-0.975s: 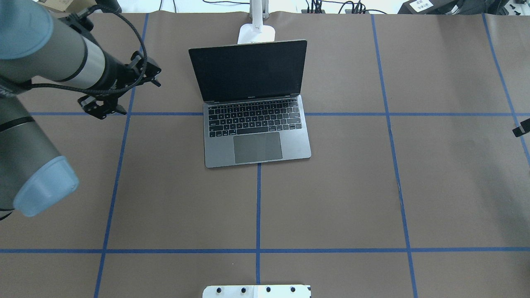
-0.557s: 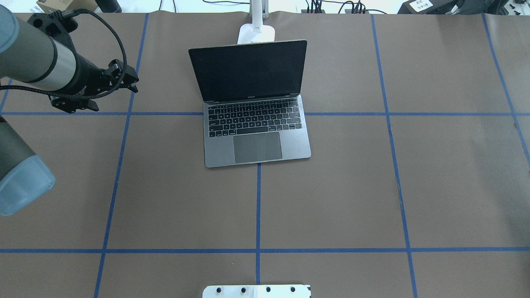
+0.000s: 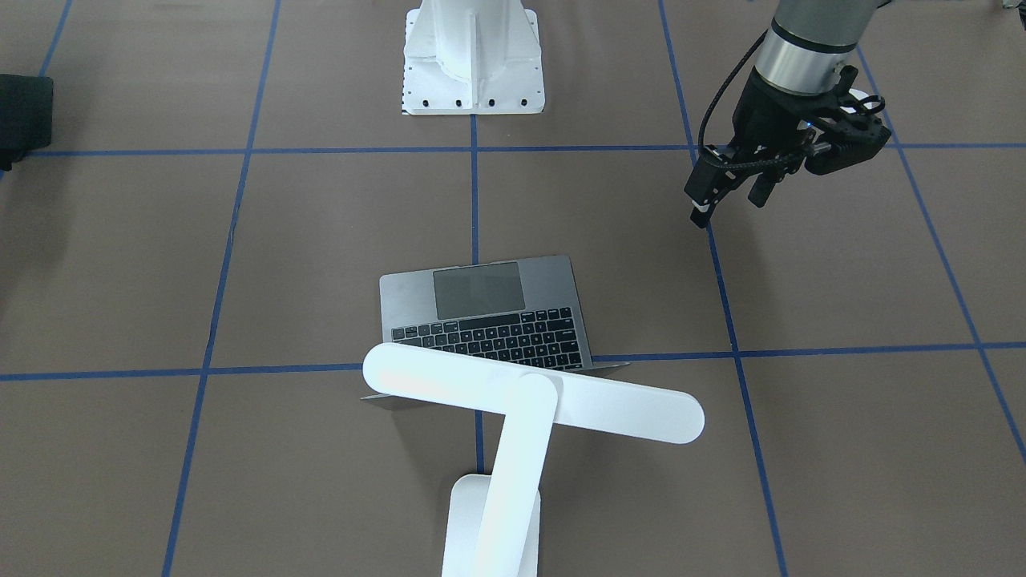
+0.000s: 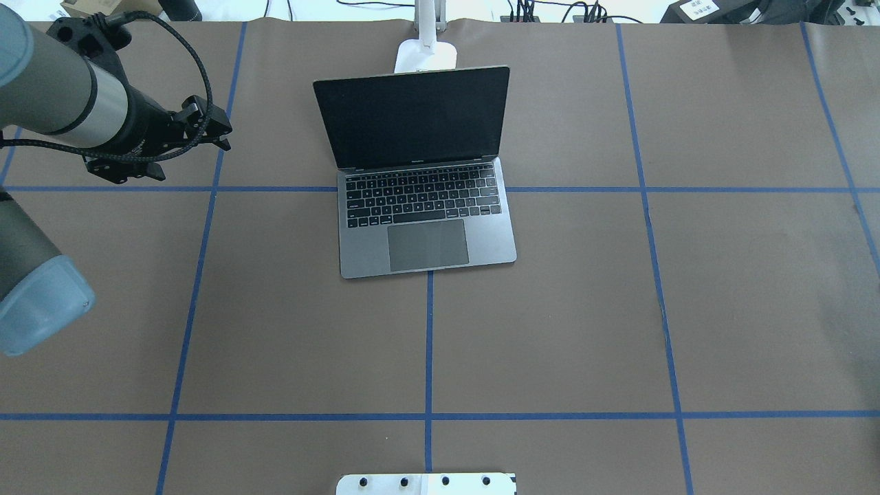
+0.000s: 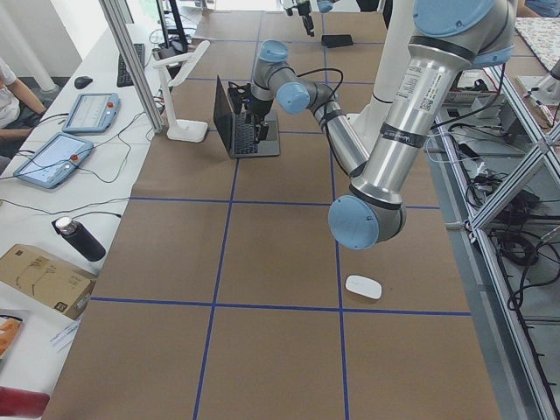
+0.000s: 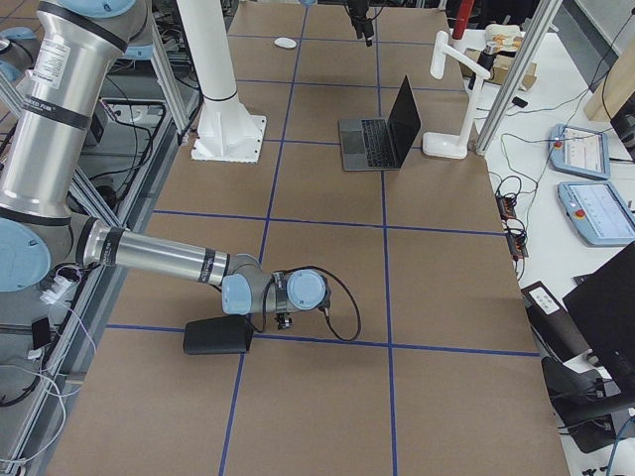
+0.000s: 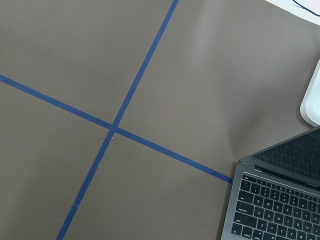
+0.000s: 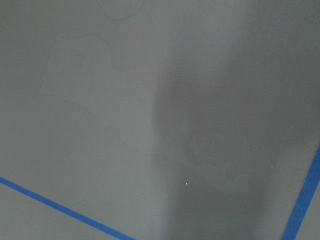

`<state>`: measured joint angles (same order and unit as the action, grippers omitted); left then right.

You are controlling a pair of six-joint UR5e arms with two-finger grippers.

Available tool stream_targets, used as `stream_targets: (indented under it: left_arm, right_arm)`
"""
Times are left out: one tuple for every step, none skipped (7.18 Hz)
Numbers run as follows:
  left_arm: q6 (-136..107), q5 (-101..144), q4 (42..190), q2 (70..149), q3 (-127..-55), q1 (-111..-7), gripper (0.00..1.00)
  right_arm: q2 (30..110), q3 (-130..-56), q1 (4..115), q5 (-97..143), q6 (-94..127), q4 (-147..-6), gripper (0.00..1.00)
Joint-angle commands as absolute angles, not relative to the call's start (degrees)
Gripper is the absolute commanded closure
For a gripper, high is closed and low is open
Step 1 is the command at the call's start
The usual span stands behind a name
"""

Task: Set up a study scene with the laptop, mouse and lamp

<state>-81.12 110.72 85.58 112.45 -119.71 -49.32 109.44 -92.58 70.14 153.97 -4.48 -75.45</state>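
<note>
The space-grey laptop (image 4: 426, 206) stands open at the table's middle, its keys toward the robot; it also shows in the front view (image 3: 489, 312). The white lamp (image 3: 529, 393) stands behind its screen, base (image 4: 426, 55) at the far edge, bar head above the lid. The white mouse (image 5: 363, 287) lies near the robot's side at the left end and shows far off in the right side view (image 6: 286, 43). My left gripper (image 4: 189, 159) hangs open and empty left of the laptop (image 3: 729, 207). My right gripper (image 6: 281, 315) is low by the mousepad; I cannot tell its state.
A flat black mousepad (image 6: 218, 337) lies at the table's right end, also in the front view (image 3: 24, 120). The white finned pedestal (image 3: 473, 56) stands at the robot's side. Blue tape lines cross the brown table cover (image 4: 550, 330).
My left gripper has drawn back to the left, away from the laptop, then held. The black tip at the overhead view's right edge has gone out of view.
</note>
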Motion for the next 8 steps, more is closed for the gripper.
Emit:
stream_targets:
  left_arm:
    - [-81.5, 110.7, 85.6, 112.9, -119.7, -49.2, 0.0]
    - [-81.6, 110.7, 85.5, 113.3, -119.8, -49.2, 0.0]
    - [-81.9, 110.7, 85.6, 113.5, -119.8, -49.2, 0.0]
    - [-82.7, 110.7, 85.6, 113.6, -119.7, -49.1, 0.0]
    - [-82.8, 110.7, 85.6, 113.6, -119.7, -49.1, 0.0]
    - [-82.8, 110.7, 85.6, 113.6, -119.6, -49.1, 0.0]
    - [-83.2, 110.7, 85.6, 113.6, -119.5, -49.0, 0.0]
    - [-83.5, 110.6, 85.7, 113.7, -119.3, -49.0, 0.0]
  right_arm:
    - [109.9, -90.3, 68.5, 151.4, -9.9, -75.6, 0.04]
    - [109.8, -90.2, 67.5, 148.6, -12.9, -76.4, 0.04]
    - [109.6, -90.3, 66.8, 148.2, -18.7, -79.0, 0.04]
    - [109.4, -90.4, 66.7, 148.2, -24.8, -82.4, 0.04]
    - [109.1, -90.8, 66.4, 147.9, -26.8, -83.4, 0.04]
    - [108.6, -90.8, 65.6, 147.0, -29.3, -83.6, 0.04]
    - [108.5, -90.9, 65.2, 146.8, -31.7, -83.6, 0.04]
    - [108.5, -90.6, 65.2, 146.3, -35.2, -84.5, 0.04]
